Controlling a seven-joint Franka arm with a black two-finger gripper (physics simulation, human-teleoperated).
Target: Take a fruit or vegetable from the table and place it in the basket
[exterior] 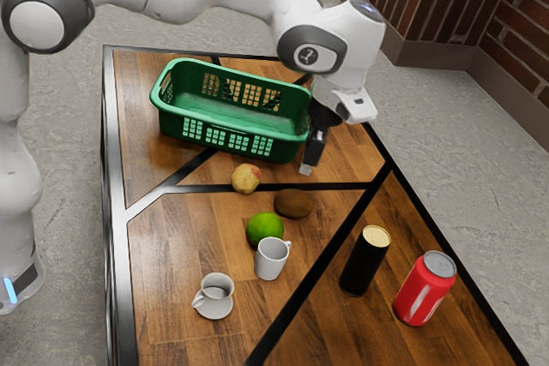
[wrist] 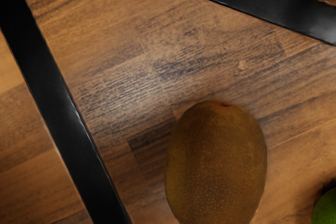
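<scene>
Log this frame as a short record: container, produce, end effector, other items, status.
container: green basket on the table
produce: kiwi, green lime, small yellow-red fruit
end effector: raised beside the basket, apart from the kiwi
other items: two white cups, black can, red can
status: all three produce items on the table, outside the basket
</scene>
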